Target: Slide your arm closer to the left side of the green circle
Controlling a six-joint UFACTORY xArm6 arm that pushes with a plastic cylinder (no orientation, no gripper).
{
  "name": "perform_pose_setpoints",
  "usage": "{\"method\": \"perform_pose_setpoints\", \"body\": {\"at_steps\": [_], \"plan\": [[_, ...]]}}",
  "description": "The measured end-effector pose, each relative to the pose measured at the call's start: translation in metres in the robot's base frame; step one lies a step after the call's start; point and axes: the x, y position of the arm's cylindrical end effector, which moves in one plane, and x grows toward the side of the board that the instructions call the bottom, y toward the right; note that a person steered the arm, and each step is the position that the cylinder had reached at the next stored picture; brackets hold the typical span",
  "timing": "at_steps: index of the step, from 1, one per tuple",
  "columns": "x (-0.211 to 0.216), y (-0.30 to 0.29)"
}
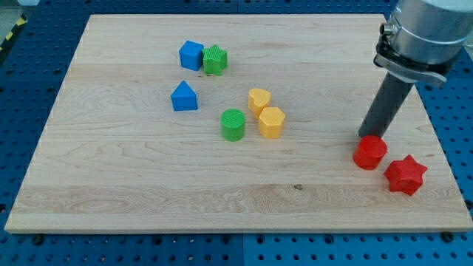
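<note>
Camera view: my tip (pixel 365 136) touching red cylinder (pixel 369 153), well right of green circle (pixel 233 124); no gripper.

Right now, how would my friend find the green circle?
Look near the middle of the wooden board. The green circle stands just left of the two yellow blocks. It is round, unlike the ridged green block up by the blue ones.

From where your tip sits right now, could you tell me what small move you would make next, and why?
Probably a slide toward the view's left, bending slightly toward the view's bottom. My tip rests against the red round block, far to the view's right of the green circle block. The yellow hexagon block and yellow heart block stand between, so I would pass below them.
</note>
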Motion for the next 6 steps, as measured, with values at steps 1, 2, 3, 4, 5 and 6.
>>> {"method": "perform_pose_setpoints", "body": {"at_steps": [1, 2, 3, 4, 5, 6], "plan": [[0.003, -0.022], [0.018, -0.097], [0.025, -0.189], [0.016, -0.293], [-0.021, -0.307], [-0.024, -0.287]]}}
